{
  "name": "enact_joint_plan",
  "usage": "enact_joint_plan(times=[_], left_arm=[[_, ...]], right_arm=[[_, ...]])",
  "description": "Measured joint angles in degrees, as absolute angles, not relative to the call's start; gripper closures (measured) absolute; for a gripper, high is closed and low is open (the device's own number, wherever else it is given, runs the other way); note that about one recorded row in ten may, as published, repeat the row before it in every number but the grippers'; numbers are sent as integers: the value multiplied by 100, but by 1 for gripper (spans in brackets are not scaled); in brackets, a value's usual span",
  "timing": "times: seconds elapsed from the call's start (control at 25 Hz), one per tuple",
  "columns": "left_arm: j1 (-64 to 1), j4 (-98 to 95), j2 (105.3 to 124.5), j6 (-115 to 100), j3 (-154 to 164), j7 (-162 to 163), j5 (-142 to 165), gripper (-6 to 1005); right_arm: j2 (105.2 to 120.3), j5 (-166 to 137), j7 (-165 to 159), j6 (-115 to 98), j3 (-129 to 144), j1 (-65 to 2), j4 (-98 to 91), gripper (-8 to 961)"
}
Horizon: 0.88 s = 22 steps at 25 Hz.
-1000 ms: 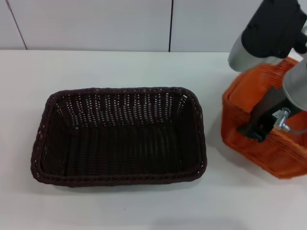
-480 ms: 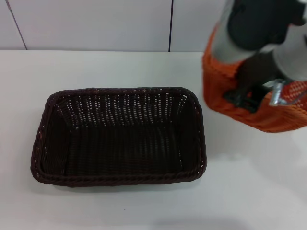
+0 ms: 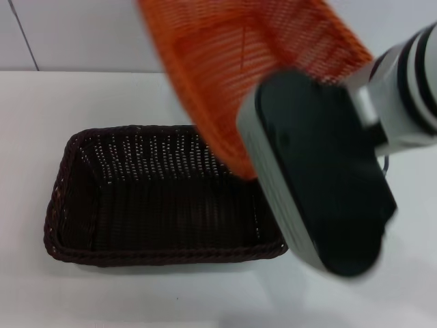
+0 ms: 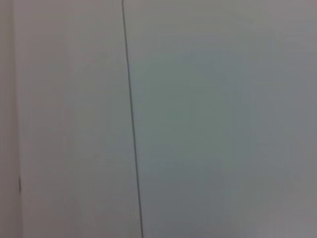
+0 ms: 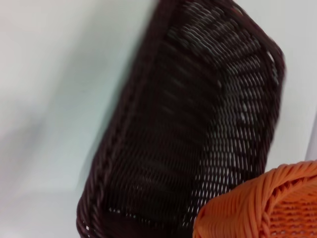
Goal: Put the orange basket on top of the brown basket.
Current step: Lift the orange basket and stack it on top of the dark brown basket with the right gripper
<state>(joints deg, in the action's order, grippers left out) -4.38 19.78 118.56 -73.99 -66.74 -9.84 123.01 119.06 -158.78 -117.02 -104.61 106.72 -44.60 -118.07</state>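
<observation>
Fingers of the right gripper cannot be made out in any view: the black and grey wrist housing [image 3: 317, 171] fills the near right of the head view and hides them, but they clasp the orange basket. Behind that housing the right arm [image 3: 403, 89] rises toward the upper right, its white and grey segments tilted steeply.

Just beyond the housing, the orange basket [image 3: 239, 68] hangs in the air, tipped so that its open inside faces the head camera. Its lower rim overlaps the far right corner of the brown basket [image 3: 164, 198] in that view. In the right wrist view a corner of the orange weave [image 5: 267, 208] shows close by, with the brown basket [image 5: 193, 129] lying beyond it.

Farther back, the brown basket sits upright on the white table [image 3: 41, 102], mouth open, its long sides running across the view. Its left rim, near rim and most of its interior are uncovered. Bare tabletop lies to its left, before it and behind it, up to the pale wall [image 3: 102, 34].

On the other side, the left wrist view shows only a plain panel with a thin dark seam [image 4: 131, 124]; the left gripper is out of sight.
</observation>
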Motion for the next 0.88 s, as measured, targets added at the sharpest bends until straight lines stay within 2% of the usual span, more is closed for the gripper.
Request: enact_joint_plan(times=[0.4, 0.88], left_arm=[[-389, 2071, 11874, -7321, -6629, -984, 12018, 247], [-502, 2074, 11868, -7090, -6658, -990, 12005, 247]], right_arm=[[11906, -16168, -10049, -9886, 11638, -3768, -11836, 800], [11917, -16656, -9855, -9411, 12202, -3551, -11819, 801]])
